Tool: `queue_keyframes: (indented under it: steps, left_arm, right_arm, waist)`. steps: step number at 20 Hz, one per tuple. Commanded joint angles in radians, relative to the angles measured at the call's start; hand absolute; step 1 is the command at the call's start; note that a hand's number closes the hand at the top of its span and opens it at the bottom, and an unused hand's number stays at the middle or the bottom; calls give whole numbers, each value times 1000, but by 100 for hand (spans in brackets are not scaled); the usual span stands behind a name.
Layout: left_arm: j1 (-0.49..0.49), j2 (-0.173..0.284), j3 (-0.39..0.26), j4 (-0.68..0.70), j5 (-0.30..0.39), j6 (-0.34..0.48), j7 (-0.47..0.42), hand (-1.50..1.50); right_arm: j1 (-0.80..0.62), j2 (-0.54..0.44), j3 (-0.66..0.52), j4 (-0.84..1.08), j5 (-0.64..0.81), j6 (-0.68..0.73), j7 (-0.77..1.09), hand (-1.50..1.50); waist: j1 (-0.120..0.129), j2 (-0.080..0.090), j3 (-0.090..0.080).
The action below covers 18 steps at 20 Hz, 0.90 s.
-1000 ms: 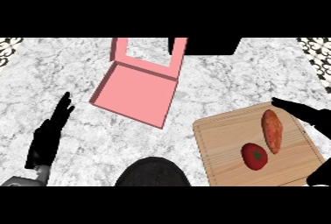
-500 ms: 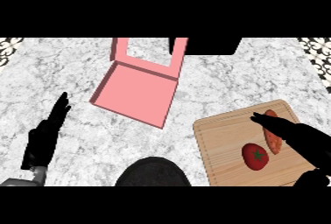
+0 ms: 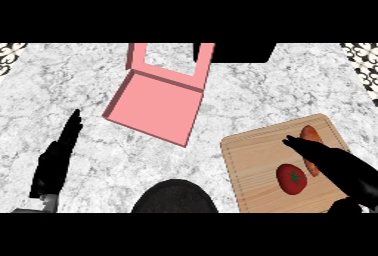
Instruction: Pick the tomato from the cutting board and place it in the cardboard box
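Red tomato [image 3: 292, 178] on wooden cutting board [image 3: 255, 165], open pink cardboard box [image 3: 156, 104] well apart

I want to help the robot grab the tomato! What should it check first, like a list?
1. Tomato lies on the cutting board: ok.
2. Right hand is open: ok.
3. Right hand is curled round the tomato: not ok, it hangs beside it.
4. Orange vegetable is out of the way: not ok, the hand partly covers it.
5. Pink box is open on top: ok.
6. Left hand rests away from the box: ok.
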<state>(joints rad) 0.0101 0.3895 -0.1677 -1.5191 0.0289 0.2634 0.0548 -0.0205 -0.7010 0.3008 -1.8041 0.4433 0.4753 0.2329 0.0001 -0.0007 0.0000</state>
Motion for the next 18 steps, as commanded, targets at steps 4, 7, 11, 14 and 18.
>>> queue_keyframes:
  steps: [4,7,11,14,18]
  left_arm:
    - [14,-9,82,19,-31,-68,-39,0]
    - [-47,-30,77,-23,-64,-67,83,0]
    - [11,-75,76,-55,-88,-91,73,0]
    - [54,-100,69,-103,-117,-77,70,0]
    - [-15,-103,129,18,-140,-120,16,0]
  right_arm:
    - [52,90,-28,-18,100,42,-11,-150]
    - [-14,116,-48,115,159,41,-89,-150]
    - [55,144,-78,92,208,31,-141,-150]
    - [14,149,-140,88,182,77,-140,-150]
    - [37,231,-103,81,254,67,-137,-150]
  waist:
    - [-1,0,0]
    - [1,1,0]
    - [0,0,0]
    - [2,0,0]
    - [-1,0,0]
